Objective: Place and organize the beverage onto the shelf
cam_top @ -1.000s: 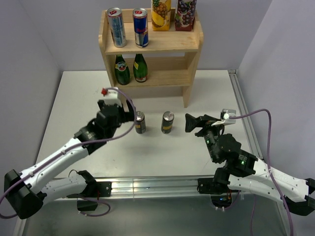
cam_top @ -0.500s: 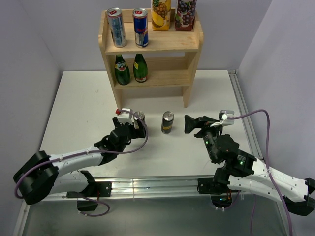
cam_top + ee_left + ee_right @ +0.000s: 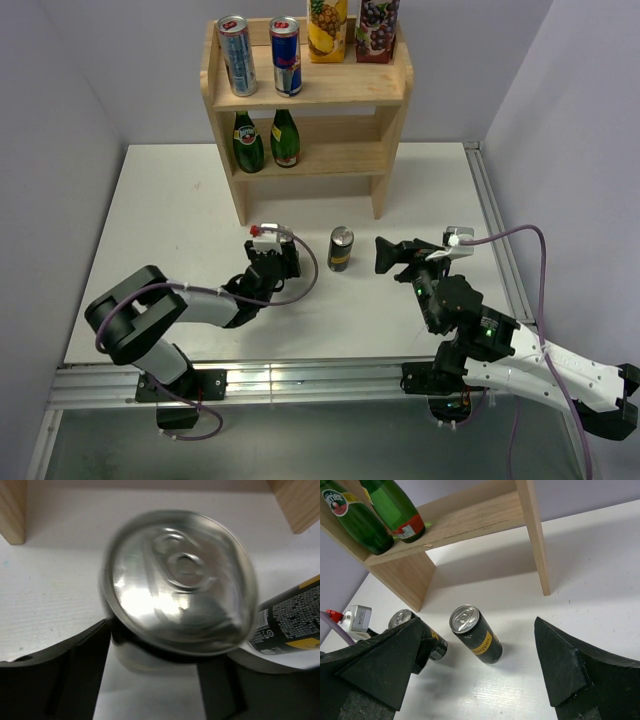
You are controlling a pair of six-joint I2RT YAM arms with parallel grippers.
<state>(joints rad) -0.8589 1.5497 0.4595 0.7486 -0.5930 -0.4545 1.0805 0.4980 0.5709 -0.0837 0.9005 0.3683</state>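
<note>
Two black and yellow beverage cans stand on the white table in front of the shelf (image 3: 310, 95). My left gripper (image 3: 282, 262) reaches low across the table and is closing on the left can (image 3: 180, 580). That can's silver top fills the left wrist view, with a dark finger (image 3: 75, 655) on each side of its body. The other can (image 3: 341, 249) stands free just to the right. My right gripper (image 3: 392, 252) hovers open to the right of it. Its wide-spread fingers frame the free can (image 3: 476, 635) from a distance.
The shelf's top board holds two tall cans (image 3: 262, 55) and two juice cartons (image 3: 352, 28). Two green bottles (image 3: 266, 140) stand at the left of the lower tier (image 3: 470, 520). A metal rail (image 3: 495, 230) runs along the table's right edge.
My left arm dropped low and swung right. Its gripper came around the left can and began to close on it. The right arm stayed almost still.
</note>
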